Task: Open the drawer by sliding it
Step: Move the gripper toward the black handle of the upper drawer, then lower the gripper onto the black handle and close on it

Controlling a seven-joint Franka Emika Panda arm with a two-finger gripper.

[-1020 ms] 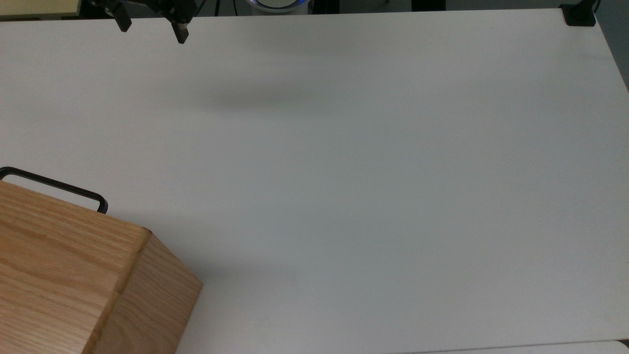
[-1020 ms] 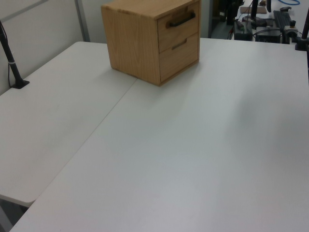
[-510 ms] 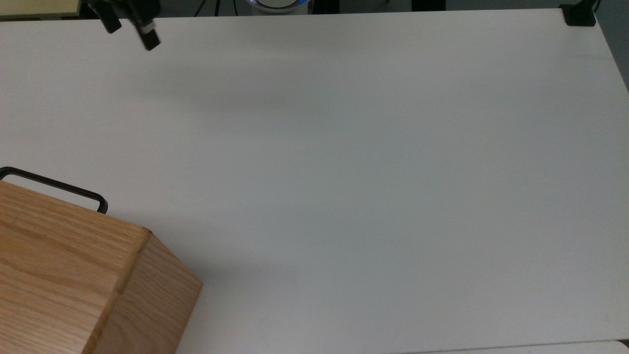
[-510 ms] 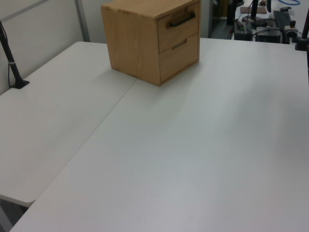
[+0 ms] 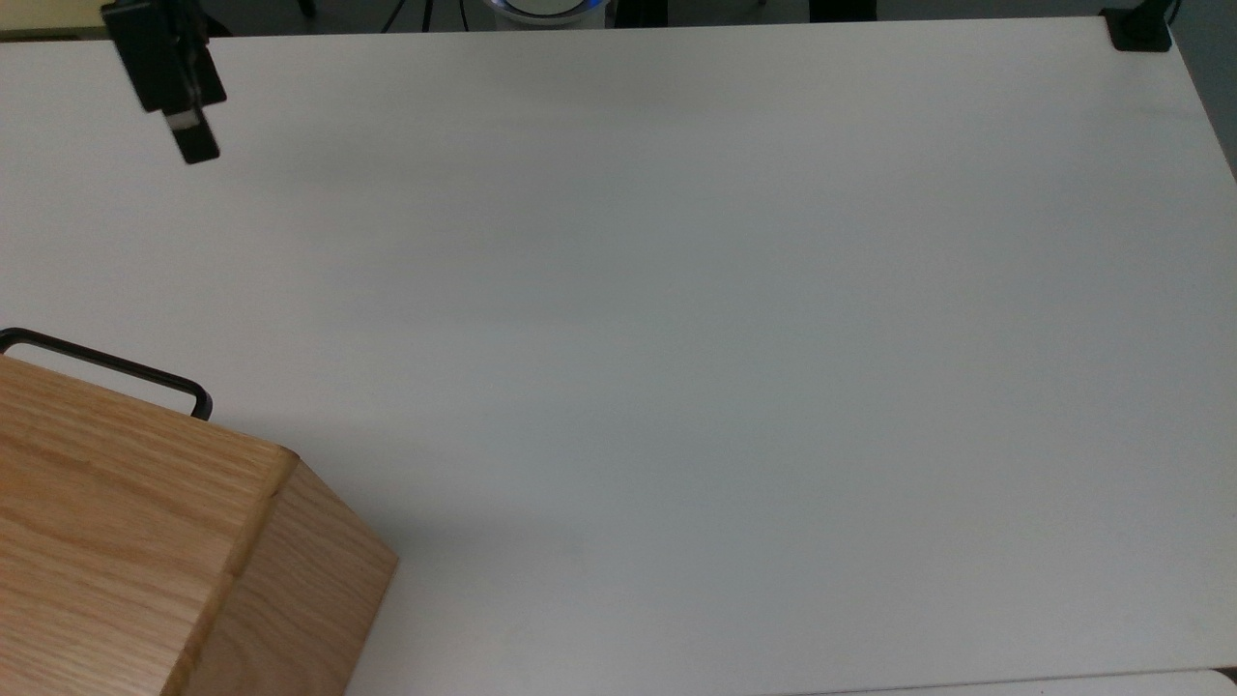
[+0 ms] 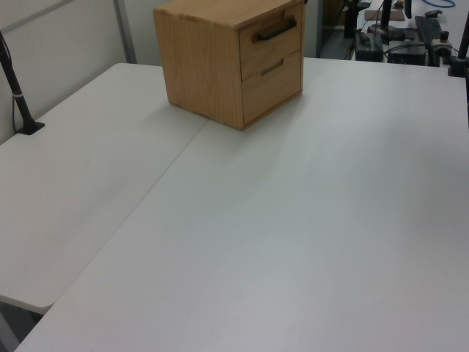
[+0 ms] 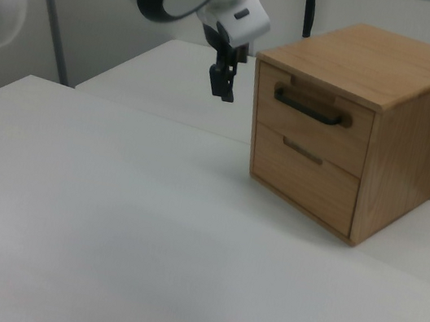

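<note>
The drawer (image 7: pixel 346 142) is the upper front of an oak cabinet (image 7: pixel 414 128) and sits flush and closed, its black bar handle (image 7: pixel 310 109) facing the right view's left. The handle (image 5: pixel 106 365) juts out past the cabinet top (image 5: pixel 126 522) in the top view, and the left view shows the drawer (image 6: pixel 289 42) at the back. My gripper (image 7: pixel 221 86) hangs in the air left of the cabinet's upper front corner, well above handle height and apart from it. It is open and holds nothing. In the top view the gripper (image 5: pixel 196 143) is far above the handle, fingers lined up.
A second drawer front (image 7: pixel 303 176) lies below the first. The white table (image 5: pixel 676 338) spreads wide to the top view's right. A black clamp (image 5: pixel 1140 29) grips its far right corner and a black post (image 6: pixel 18 95) stands at the left view's left edge.
The gripper has travelled to the top view's left and slightly down towards the cabinet, turning so that its two spread fingers now line up. The drawer has not moved.
</note>
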